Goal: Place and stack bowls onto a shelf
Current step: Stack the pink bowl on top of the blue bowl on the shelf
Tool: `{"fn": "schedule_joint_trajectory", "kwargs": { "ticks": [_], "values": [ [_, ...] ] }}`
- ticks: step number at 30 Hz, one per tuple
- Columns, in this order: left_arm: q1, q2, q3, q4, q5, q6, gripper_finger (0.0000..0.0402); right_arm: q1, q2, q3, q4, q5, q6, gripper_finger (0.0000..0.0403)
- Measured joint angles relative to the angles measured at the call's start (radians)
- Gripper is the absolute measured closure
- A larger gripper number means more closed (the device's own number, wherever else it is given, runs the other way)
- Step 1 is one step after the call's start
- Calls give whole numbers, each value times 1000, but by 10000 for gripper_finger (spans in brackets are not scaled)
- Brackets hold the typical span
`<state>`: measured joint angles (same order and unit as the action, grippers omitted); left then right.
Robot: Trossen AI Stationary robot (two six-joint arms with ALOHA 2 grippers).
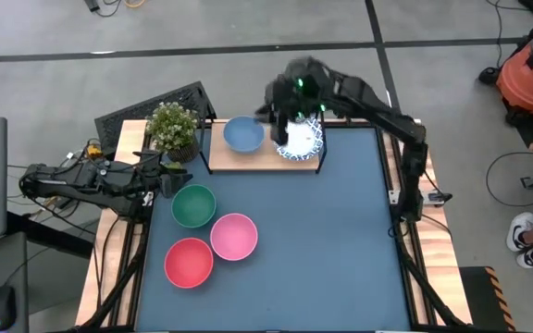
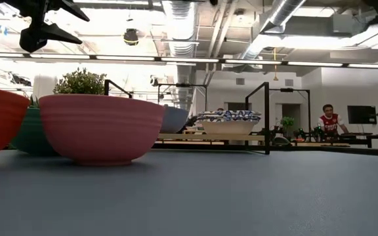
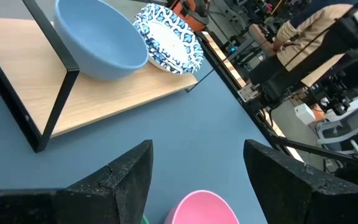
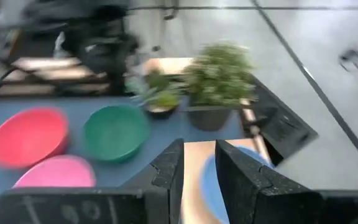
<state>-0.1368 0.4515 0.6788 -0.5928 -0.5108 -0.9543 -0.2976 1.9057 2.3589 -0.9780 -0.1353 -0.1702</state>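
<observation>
The shelf [image 1: 259, 155] stands at the table's far edge. On its board rest a blue bowl [image 1: 243, 135] and, to the right, a stack of white bowls with a blue pattern [image 1: 303, 141]. The green bowl [image 1: 193, 204], pink bowl [image 1: 234, 235] and red bowl [image 1: 189, 262] sit on the blue mat. My right gripper [image 1: 278, 118] hovers above the shelf between the blue bowl and the stack, its fingers [image 4: 199, 168] narrowly apart and holding nothing. My left gripper [image 1: 162, 178] is open [image 3: 197, 168] beside the green bowl, at the mat's left edge.
A potted plant [image 1: 174, 129] stands at the shelf's left end, with a black wire rack [image 1: 155, 104] behind it. The mat's right half [image 1: 340, 240] is bare. A person [image 2: 329, 122] sits in the room far behind the table.
</observation>
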Motion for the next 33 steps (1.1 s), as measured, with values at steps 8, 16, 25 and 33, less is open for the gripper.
{"fn": "schedule_joint_trajectory", "kwargs": {
  "ticks": [8, 16, 25, 33],
  "values": [
    [0, 0, 0, 0, 25, 1, 166, 195, 51, -2, -194, 84, 115, 285],
    [0, 0, 0, -1, 108, 48, 166, 322, 265, -5, -183, 86, 298, 285],
    [0, 0, 0, -3, 122, 55, 166, 397, 472, -4, -133, 100, 328, 285],
    [0, 0, 0, 0, 109, 23, 166, 385, 542, -5, -146, 170, 372, 285]
  ]
}}
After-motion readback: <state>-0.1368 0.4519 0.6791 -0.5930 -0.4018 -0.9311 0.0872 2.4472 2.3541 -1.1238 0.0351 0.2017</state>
